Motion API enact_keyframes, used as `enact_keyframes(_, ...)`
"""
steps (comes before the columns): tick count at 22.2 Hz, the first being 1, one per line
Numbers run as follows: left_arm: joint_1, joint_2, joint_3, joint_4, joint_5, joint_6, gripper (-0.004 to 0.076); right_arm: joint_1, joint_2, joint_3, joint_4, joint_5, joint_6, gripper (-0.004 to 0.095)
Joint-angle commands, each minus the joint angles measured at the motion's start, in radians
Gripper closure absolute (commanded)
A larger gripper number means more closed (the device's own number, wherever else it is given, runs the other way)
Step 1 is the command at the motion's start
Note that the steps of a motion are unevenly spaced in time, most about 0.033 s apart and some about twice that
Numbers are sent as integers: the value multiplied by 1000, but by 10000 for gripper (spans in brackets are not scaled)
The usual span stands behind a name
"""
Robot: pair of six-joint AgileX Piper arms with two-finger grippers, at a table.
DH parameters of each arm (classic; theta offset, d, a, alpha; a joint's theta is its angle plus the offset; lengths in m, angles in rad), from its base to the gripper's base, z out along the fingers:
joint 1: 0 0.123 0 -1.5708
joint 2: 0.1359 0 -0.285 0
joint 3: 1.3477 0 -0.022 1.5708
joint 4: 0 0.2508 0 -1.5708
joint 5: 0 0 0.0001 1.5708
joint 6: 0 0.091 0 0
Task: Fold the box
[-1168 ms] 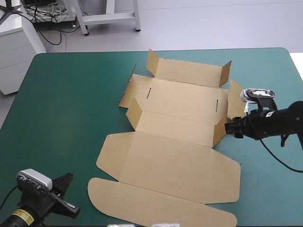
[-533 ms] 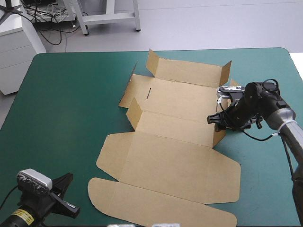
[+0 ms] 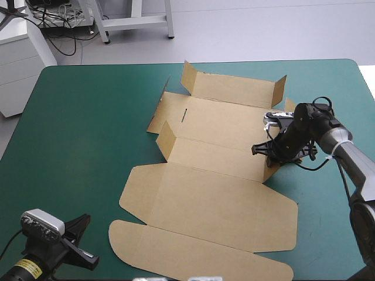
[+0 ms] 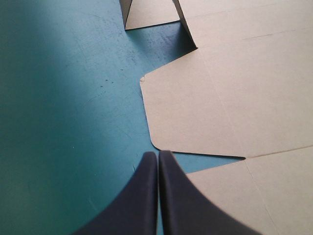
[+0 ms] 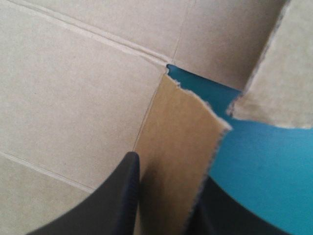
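**Flap straddled at the right edge**

Spread mostly flat on the teal-green bench: brown box, far wall and small side flaps standing. Straddled at one raised flap on its right edge by the right gripper, board between the black fingers. By the near-left corner, left gripper pressed together, holding nothing, just beside the box's edge.

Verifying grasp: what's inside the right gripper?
The right gripper is part open around a raised side flap of the box. The flap covers most of one finger, so contact on that side can't be seen.
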Motion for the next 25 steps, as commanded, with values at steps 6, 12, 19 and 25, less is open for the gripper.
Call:
enact_keyframes(6, -5, 13, -34, -8, -68, -4, 734, 3, -8, -46, 12, 2, -93, 917)
enact_keyframes(12, -5, 13, -34, -8, -68, -4, 734, 3, 45, -213, -34, -5, -297, 917)
enact_keyframes(19, -5, 13, -34, -8, -68, 1, 734, 55, 276, -676, -104, 199, -635, 920)
enact_keyframes(25, -5, 13, -34, -8, -68, 1, 734, 239, 401, -847, -117, 199, -779, 928)
